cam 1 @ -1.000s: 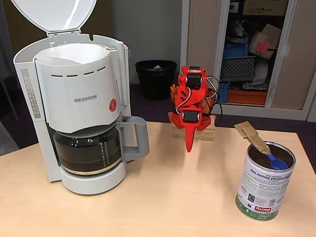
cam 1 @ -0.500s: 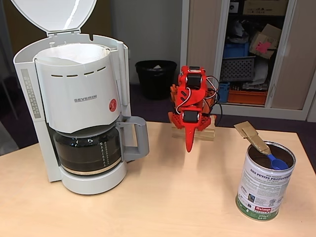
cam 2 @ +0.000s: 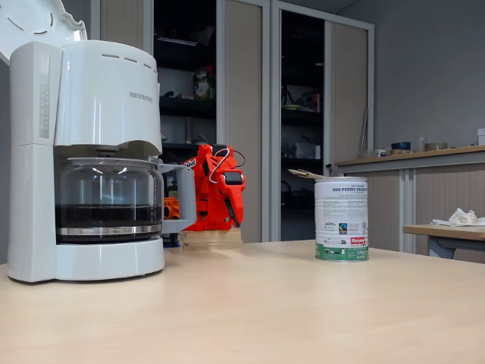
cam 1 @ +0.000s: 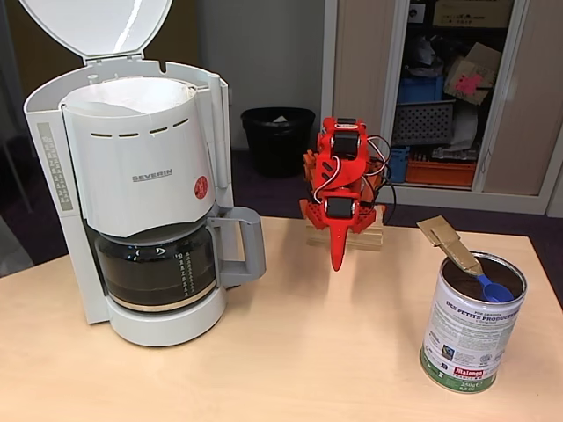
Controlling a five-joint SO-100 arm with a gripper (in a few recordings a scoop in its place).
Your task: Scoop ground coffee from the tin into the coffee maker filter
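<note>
The tin (cam 1: 471, 327) stands open at the front right of the table, with dark ground coffee (cam 1: 459, 279) inside. A blue scoop (cam 1: 495, 289) lies in the coffee, and its tan handle (cam 1: 448, 240) sticks out over the rim to the upper left. The white paper filter (cam 1: 132, 93) lines the open top basket of the SEVERIN coffee maker (cam 1: 141, 176) on the left. My red arm is folded at the back of the table. Its gripper (cam 1: 337, 260) points down, shut and holding nothing, well apart from both tin and machine. From the side, the tin (cam 2: 341, 220) and the gripper (cam 2: 236, 218) also show.
The machine's lid (cam 1: 97, 26) stands raised above the basket. The glass carafe (cam 1: 157, 268) sits under it, handle toward the arm. A wooden block (cam 1: 345, 236) carries the arm's base. A black bin (cam 1: 277, 136) stands on the floor behind the table.
</note>
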